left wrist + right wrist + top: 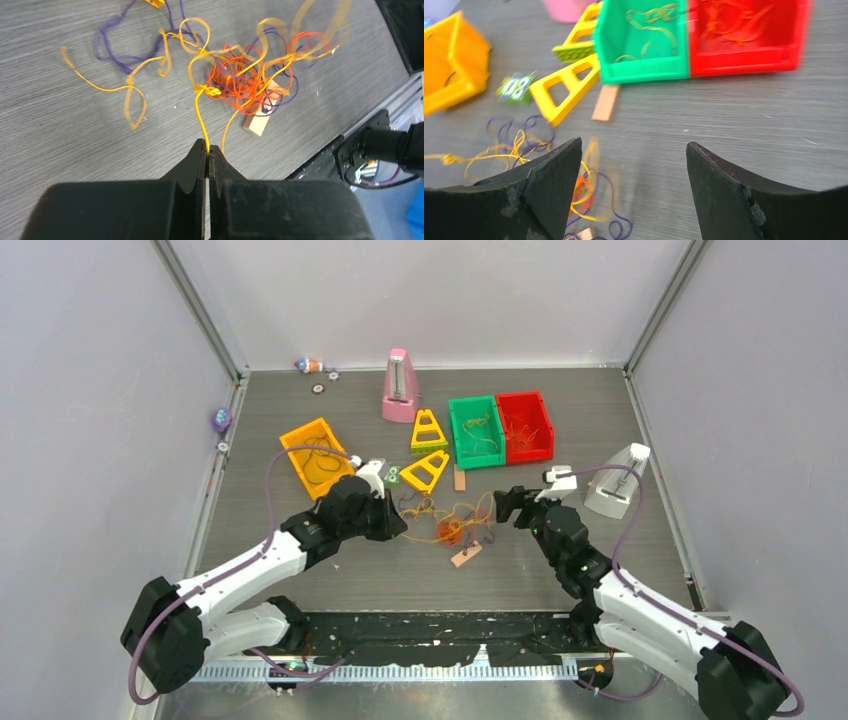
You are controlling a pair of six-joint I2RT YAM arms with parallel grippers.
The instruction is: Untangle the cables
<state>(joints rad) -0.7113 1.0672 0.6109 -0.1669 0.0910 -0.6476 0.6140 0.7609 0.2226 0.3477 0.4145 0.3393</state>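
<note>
free: bare table (749, 110) between right gripper (633, 145) and red bin (744, 55) | obstacle: wood block (259, 126) touching cables (240, 80)

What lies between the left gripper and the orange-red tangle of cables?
In the left wrist view, the stretch is bare table except for a yellow cable. It is pinched in the shut left gripper and runs up to the orange-red tangle.

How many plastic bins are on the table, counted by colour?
Orange bin: 1
Green bin: 1
Red bin: 1
Total: 3
</note>
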